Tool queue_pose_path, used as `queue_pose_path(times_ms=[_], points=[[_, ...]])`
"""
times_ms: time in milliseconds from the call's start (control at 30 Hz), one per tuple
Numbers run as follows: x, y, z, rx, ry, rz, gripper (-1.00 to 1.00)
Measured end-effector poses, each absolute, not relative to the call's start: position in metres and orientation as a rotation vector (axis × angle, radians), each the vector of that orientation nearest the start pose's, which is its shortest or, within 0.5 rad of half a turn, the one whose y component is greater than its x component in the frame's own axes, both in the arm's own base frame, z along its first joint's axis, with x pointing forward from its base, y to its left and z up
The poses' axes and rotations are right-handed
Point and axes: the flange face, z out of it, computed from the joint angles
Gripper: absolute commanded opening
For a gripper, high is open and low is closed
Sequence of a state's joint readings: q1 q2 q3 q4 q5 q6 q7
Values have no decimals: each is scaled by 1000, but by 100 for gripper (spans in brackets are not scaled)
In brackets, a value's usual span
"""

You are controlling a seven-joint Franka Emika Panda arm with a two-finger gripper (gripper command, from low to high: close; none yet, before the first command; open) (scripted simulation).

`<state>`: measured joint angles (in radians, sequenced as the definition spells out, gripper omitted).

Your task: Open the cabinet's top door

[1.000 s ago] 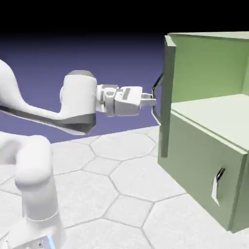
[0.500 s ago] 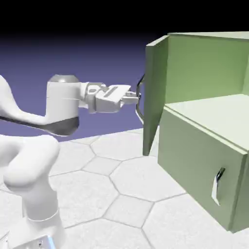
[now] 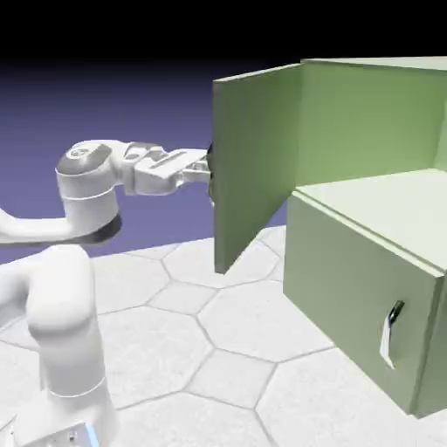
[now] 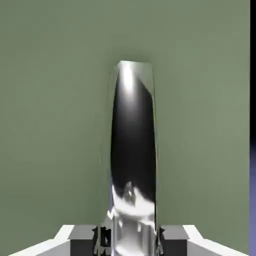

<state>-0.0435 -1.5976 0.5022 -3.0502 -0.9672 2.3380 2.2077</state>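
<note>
The sage-green cabinet (image 3: 377,122) stands at the exterior view's right. Its top door (image 3: 255,161) is swung well out from the body, hinged on the far side, with its free edge toward the arm. My gripper (image 3: 208,171) reaches level from the left and is shut on the top door's handle, which the door edge mostly hides in this view. In the hand view the silver-and-black handle (image 4: 132,150) runs up the middle between my fingertips (image 4: 82,239), gripper (image 4: 131,238), with the door's green face (image 4: 50,125) filling the picture behind it.
The lower panel (image 3: 354,292) is closed, with its short handle (image 3: 390,336) at the lower right. The white arm (image 3: 61,288) rises from the lower left over the hexagon-tiled floor (image 3: 201,349). A strip of blue backdrop (image 4: 252,200) shows past the door's edge.
The top door has swung out, from partly open to wide open. My gripper has pulled back to the left with the handle in it, and the wrist has turned with the door.
</note>
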Motion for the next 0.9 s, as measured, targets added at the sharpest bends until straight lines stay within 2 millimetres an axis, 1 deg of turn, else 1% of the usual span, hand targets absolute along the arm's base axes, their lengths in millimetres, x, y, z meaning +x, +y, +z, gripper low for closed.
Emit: queue_pose_path(times_ms=[133, 233, 467, 667, 900], points=[[181, 107, 523, -1535, 1658, -2262, -100], [171, 134, 523, -1506, 1725, -2288, -100], [150, 210, 523, -1417, 1914, -2355, -100], [142, 272, 523, -1334, 2065, -2403, -100], [143, 338, 523, -1237, 2224, -2446, -100]])
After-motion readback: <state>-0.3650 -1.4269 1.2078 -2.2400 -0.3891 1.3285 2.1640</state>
